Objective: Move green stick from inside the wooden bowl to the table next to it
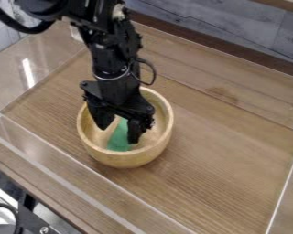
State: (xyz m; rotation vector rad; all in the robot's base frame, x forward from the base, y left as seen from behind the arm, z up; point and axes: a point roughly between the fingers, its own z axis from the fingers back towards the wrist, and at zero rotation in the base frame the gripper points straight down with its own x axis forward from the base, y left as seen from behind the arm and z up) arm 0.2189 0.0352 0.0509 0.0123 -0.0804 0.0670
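Note:
The wooden bowl [152,151] sits on the brown table [222,110], left of centre and near the front. Inside it lies the green stick [118,137], tilted, its upper end hidden behind my fingers. My black gripper [121,127] hangs straight down into the bowl, open, one fingertip [103,118] left of the stick and the other to its right. The fingers straddle the stick; whether they touch it I cannot tell.
Clear acrylic walls [136,196] border the table at the front and left. A grey panelled wall [234,23] runs along the back. Bare wood-grain tabletop stretches to the right of the bowl.

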